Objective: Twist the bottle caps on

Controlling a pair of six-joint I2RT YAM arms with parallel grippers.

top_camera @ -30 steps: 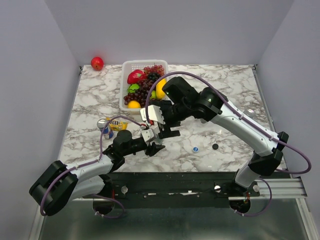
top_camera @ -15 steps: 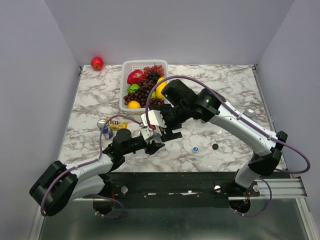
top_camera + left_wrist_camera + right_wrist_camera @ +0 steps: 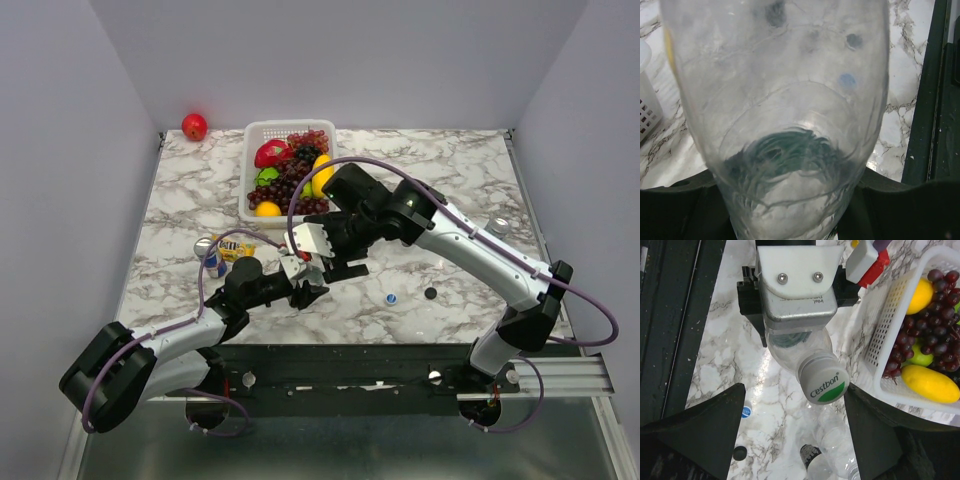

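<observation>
A clear plastic bottle [image 3: 790, 347] hangs tilted over the marble, and my left gripper [image 3: 790, 200] is shut on its body. In the left wrist view this bottle [image 3: 780, 100] fills the frame. A white-green cap [image 3: 823, 383] sits on its neck. My right gripper [image 3: 794, 386] is open around that cap, which is close to the right finger [image 3: 875, 435] and well apart from the left finger [image 3: 705, 430]. In the top view the two grippers meet near the table's middle, left [image 3: 306, 286] and right [image 3: 335, 264]. A blue cap [image 3: 390, 298] and a black cap [image 3: 430, 294] lie loose on the marble.
Another clear bottle [image 3: 840, 437] with a dark neck lies on the table under my right gripper. A white basket [image 3: 252, 150] of fruit stands at the back. A drink can [image 3: 210, 258] and a yellow packet [image 3: 237, 247] sit left, a red apple [image 3: 194, 126] in the far-left corner.
My right gripper has moved slightly right and nearer, onto the capped end of the bottle, and its jaws have narrowed a little. The left arm has barely shifted.
</observation>
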